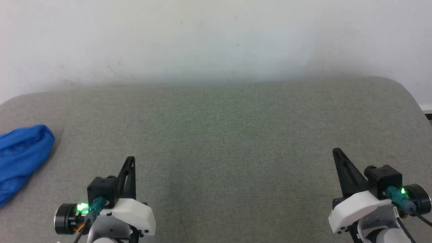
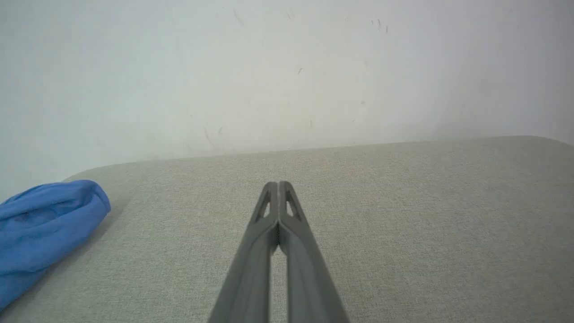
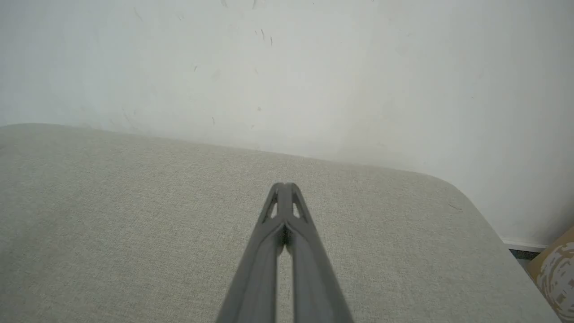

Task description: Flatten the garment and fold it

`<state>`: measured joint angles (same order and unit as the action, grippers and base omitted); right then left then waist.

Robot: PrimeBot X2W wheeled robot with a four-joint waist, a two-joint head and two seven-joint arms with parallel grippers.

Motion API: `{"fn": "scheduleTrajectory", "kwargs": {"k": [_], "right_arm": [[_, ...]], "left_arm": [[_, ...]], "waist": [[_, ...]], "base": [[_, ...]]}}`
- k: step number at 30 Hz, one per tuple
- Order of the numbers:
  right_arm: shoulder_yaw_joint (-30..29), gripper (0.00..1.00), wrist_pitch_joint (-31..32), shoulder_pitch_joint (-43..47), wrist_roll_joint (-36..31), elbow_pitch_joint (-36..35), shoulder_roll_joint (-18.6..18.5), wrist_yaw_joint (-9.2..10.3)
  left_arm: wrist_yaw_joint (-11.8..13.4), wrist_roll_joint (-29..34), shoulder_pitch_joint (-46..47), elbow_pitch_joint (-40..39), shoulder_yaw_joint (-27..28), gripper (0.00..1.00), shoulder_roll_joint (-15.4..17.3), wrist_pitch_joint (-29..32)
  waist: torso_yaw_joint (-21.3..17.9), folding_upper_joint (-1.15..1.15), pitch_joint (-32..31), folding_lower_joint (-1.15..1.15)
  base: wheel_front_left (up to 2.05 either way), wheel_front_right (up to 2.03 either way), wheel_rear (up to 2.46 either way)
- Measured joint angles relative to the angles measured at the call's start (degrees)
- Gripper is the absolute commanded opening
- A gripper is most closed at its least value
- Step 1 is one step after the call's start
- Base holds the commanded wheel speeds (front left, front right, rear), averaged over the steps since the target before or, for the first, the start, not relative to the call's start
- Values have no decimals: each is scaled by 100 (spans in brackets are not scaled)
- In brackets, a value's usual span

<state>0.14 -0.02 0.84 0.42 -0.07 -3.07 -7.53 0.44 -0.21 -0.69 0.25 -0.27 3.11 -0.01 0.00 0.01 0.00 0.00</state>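
Observation:
The garment (image 1: 21,158) lies bunched in a bright blue heap at the far left edge of the grey padded surface; its white sleeves, trim and lettering are hidden in the folds. The left wrist view has the same blue garment (image 2: 40,229) at its left side. My left gripper (image 1: 131,159) hovers at the lower left, shut and empty, well to the right of the heap; its fingertips (image 2: 278,185) touch. At the lower right, far from the cloth, my right gripper (image 1: 336,151) is also shut and empty, its fingertips (image 3: 284,185) pressed together.
The grey fabric-covered surface (image 1: 222,135) has rounded back corners and meets a white wall (image 1: 216,37) behind. Past its right edge a bit of floor and a brown patterned object (image 3: 556,269) show in the right wrist view.

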Motion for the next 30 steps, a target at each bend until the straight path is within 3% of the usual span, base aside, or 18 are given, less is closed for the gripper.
{"fn": "scheduleTrajectory", "kwargs": {"k": [20,21,30], "right_arm": [[0,0,0,0,0,0,0,0],[0,100,0,0,0,0,0,0],[1,100,-12,7,18,30,-5,0]], "left_arm": [[0,1,0,0,0,0,0,0],[0,0,0,0,0,100,0,0],[3,-22,-2,37,-18,100,4,-11]], "waist": [[0,0,0,0],[0,0,0,0],[-5,-1,2,0]], "base": [[0,0,0],[0,0,0],[0,0,0]]}}
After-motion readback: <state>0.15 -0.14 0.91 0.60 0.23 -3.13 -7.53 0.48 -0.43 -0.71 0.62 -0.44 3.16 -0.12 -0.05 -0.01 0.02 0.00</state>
